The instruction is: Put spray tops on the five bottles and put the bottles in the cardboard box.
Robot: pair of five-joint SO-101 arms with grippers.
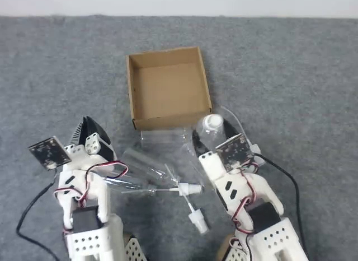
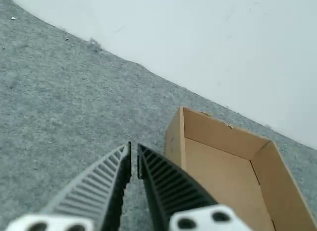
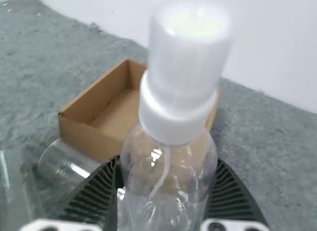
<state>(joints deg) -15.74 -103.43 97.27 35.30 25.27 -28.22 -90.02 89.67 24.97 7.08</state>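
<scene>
Right gripper (image 3: 166, 191) is clamped on the body of a clear bottle (image 3: 168, 161), held upright, white spray top (image 3: 185, 67) sitting on its neck; can't tell whether it's seated all the way down. In the high view that bottle is just beside the near right corner of the cardboard box (image 1: 168, 87), not over it. Left gripper (image 2: 133, 156) has its jaws almost together with nothing between them, hanging over the grey carpet (image 1: 291, 76) left of the box. Box has nothing in it, so zero of five delivered. Between the arms lie uncapped clear bottles (image 1: 137, 163), at least two; exact count is hard to read through the plastic. Two loose spray tops (image 1: 190, 189) with dip tubes lie near them. My read: first bottle looks capped and ready to go in, and the rest need topping and boxing.
</scene>
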